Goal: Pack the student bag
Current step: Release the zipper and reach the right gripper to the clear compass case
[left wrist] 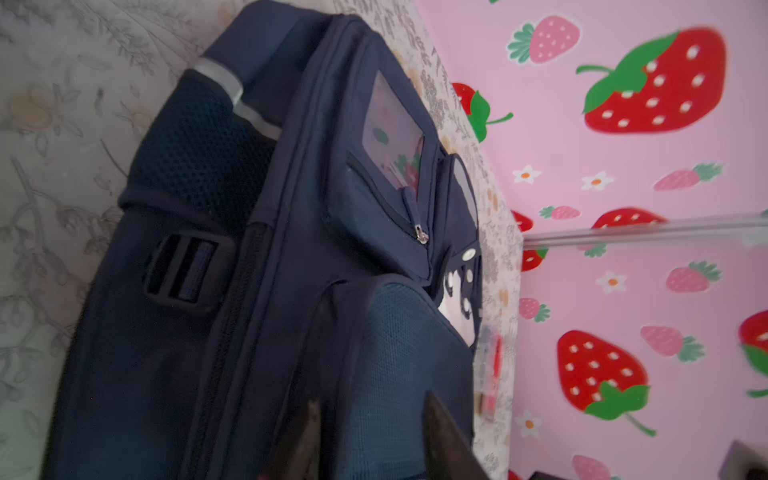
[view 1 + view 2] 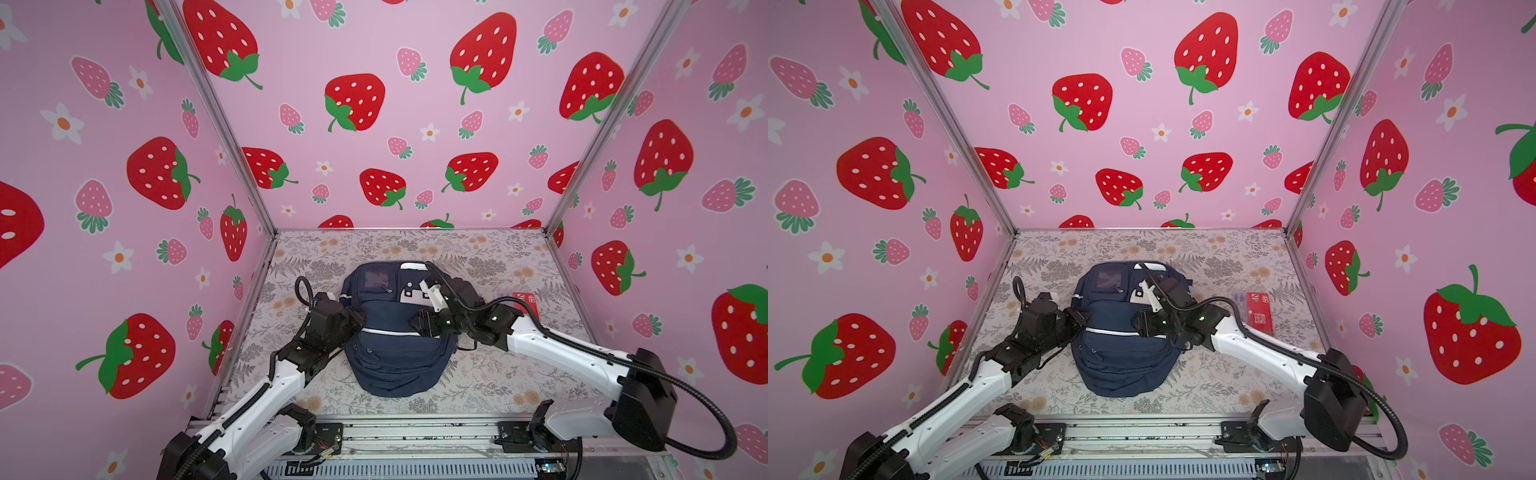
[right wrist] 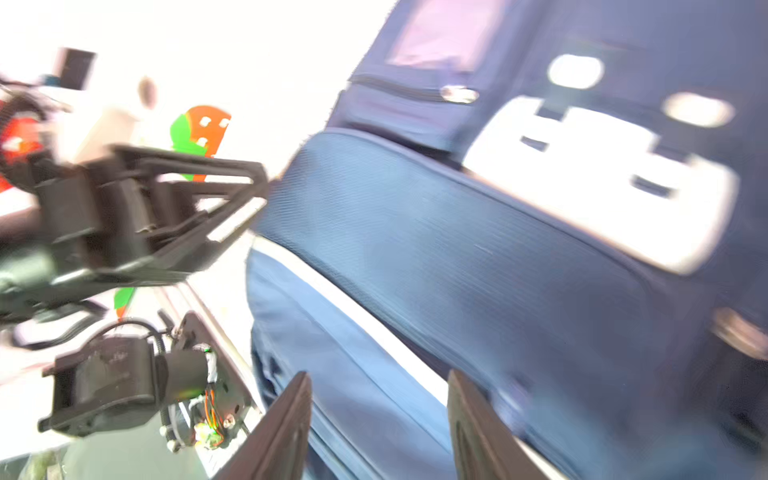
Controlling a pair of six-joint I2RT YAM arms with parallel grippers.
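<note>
Bag [image 2: 395,361] lay face up on the table [image 2: 490,257], my left pincer [image 2: 362,318] at its left flank and my right pincer [image 2: 413,323] at its right, both with jaws apart, gripping nothing, poised, I judged, to pull it open for packing.

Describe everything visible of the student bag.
The student bag is navy fabric, lying flat mid-table on the floral cover, front up. Visible: zip pockets, silver reflective stripes, a clear window pocket, white cartoon-face patch, side mesh pocket and strap buckle. The left gripper and right gripper sit at its two sides, jaws parted.
</note>
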